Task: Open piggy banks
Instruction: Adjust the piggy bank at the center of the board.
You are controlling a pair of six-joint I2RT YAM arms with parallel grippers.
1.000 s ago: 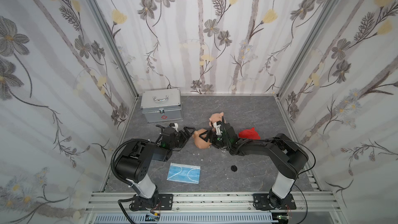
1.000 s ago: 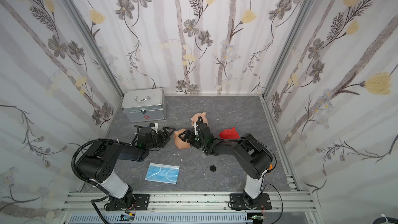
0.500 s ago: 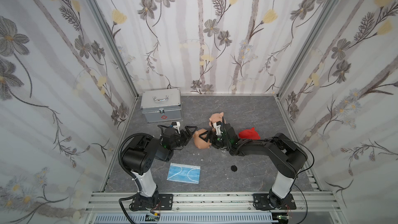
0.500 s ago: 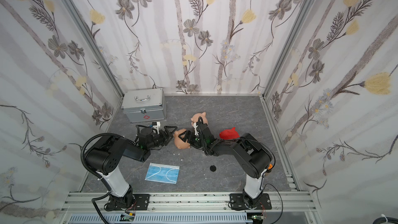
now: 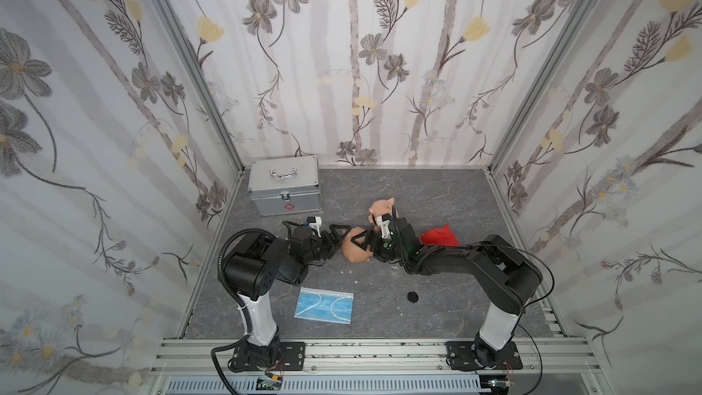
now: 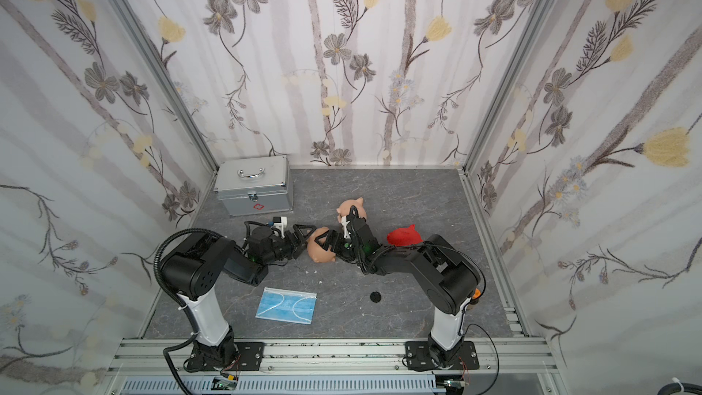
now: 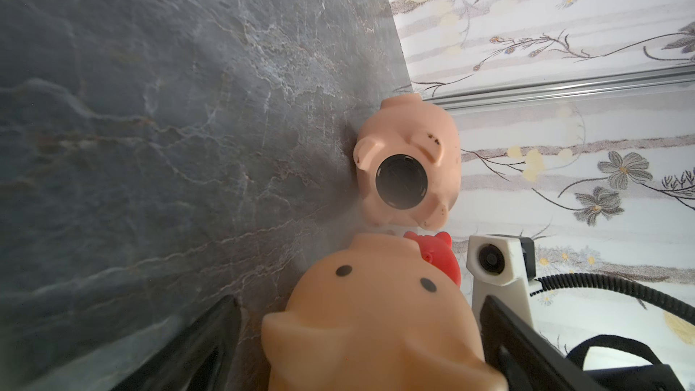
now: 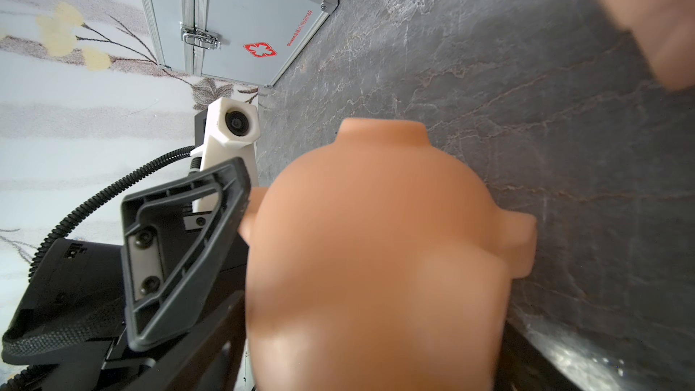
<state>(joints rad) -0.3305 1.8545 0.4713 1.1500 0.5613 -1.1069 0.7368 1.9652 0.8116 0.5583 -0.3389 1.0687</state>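
A peach piggy bank (image 5: 354, 250) (image 6: 318, 250) lies on the grey floor between both arms. My right gripper (image 5: 364, 248) (image 8: 376, 327) is shut on its body from the right, and the body fills the right wrist view. My left gripper (image 5: 343, 240) (image 7: 361, 300) stands open around its face (image 7: 380, 295), with a gap showing at one finger (image 7: 210, 332). A second peach piggy bank (image 5: 381, 207) (image 7: 410, 137) lies just behind, its black belly plug (image 7: 400, 182) facing the left wrist camera. The red piggy bank (image 5: 438, 236) (image 7: 442, 257) sits to the right.
A silver metal case (image 5: 285, 184) (image 8: 240, 20) stands in the back left corner. A blue face mask (image 5: 323, 305) lies on the floor near the front. A loose black round plug (image 5: 413, 296) (image 6: 375, 296) lies front right. Patterned walls close in three sides.
The left arm's elbow has swung in toward the middle and its open gripper has come up around the pig's face. The right arm and the pig have hardly moved.
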